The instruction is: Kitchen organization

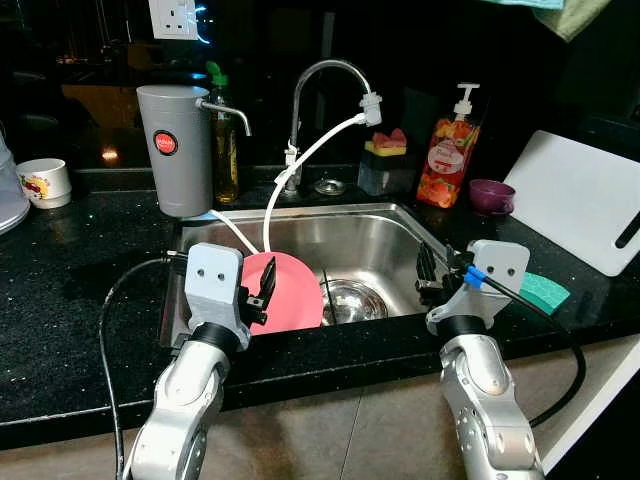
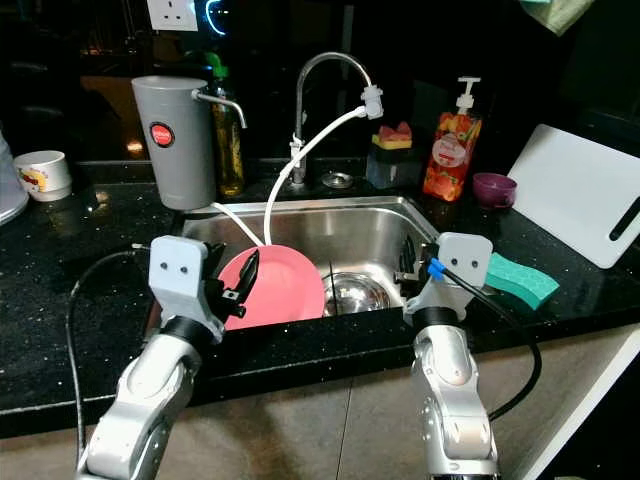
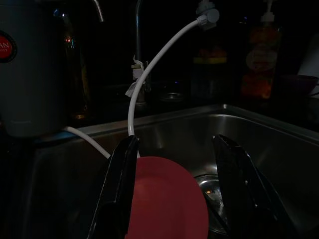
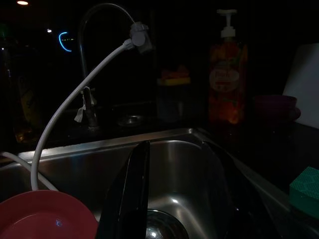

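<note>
- One steel sink (image 1: 385,232) lies just ahead of both hands.
- Pink plate (image 1: 290,290) leans on edge inside it, just beyond the left hand (image 1: 262,290), whose fingers gape empty; likely rigid, light, slick if wet, so pinch its upper rim.
- Right hand (image 1: 428,272) hovers open, empty.

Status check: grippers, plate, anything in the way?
Left gripper open, just short of pink plate in sink. Right gripper open at sink's right edge. White hose hangs behind plate.
</note>
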Tool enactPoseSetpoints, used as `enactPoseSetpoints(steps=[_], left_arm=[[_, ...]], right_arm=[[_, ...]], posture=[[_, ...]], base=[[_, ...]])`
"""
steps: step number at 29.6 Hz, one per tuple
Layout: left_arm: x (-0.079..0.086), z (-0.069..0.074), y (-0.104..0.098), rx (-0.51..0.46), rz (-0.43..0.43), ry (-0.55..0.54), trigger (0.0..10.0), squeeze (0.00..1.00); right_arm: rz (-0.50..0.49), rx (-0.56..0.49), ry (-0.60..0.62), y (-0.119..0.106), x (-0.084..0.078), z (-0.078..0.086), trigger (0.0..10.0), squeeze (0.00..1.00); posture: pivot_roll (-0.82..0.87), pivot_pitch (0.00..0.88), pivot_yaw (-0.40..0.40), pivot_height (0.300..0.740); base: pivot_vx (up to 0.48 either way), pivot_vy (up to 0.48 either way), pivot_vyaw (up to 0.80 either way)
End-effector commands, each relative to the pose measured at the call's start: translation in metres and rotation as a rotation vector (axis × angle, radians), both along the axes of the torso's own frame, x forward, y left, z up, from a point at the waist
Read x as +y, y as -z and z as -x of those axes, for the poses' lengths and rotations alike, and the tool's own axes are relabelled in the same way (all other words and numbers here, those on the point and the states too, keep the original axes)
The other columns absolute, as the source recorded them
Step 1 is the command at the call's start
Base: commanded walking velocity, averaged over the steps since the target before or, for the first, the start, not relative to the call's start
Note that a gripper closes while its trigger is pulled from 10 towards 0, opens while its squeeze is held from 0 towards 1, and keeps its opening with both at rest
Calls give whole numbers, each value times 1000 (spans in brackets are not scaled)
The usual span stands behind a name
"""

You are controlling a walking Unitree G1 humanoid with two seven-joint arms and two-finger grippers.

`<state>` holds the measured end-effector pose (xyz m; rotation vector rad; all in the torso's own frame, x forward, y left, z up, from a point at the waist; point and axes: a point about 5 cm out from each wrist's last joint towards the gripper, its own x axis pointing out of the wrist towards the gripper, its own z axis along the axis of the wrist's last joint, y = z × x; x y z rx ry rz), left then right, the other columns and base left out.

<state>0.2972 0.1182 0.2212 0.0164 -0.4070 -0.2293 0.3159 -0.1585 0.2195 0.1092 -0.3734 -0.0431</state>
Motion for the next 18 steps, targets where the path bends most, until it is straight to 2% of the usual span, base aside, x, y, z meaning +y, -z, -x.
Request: enactPoseSetpoints(steps=[1,18], left_arm=[[-1,-2,1,7,-4,-4,10000,0],[-2,-2,1,4,0,-1,10000,0]], right_arm=[[1,-1,10,1,-2,2,10000,0],[2,-7,12,0,-2,1,10000,0]], posture=[[102,32,-77,740],[100,30,-77,740]], base=[[0,0,0],[0,0,0]])
